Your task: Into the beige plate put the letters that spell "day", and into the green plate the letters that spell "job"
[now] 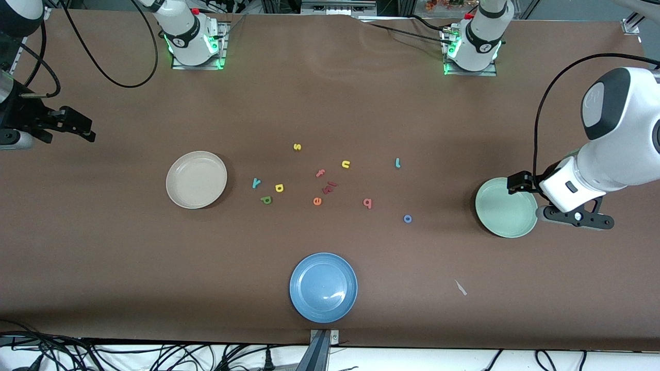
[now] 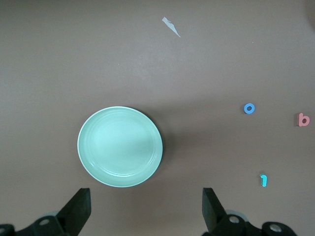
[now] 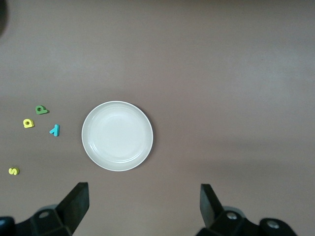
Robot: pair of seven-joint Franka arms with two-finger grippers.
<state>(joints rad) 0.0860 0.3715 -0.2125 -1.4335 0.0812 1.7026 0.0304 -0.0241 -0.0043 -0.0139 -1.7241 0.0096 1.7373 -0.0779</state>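
Blue plate (image 1: 323, 287) nearest; green plate (image 1: 506, 214) under open left gripper (image 2: 145, 209).

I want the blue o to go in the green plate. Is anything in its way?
No. Only bare table lies between the blue o and the green plate. The left gripper hangs over that plate, jaws open.

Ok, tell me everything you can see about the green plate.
The green plate is round, shallow and pale mint, smooth and slightly glossy, with a raised rim. It sits flat and empty on the brown table at the left arm's end. The left claw hangs open above it. No letter touches it.
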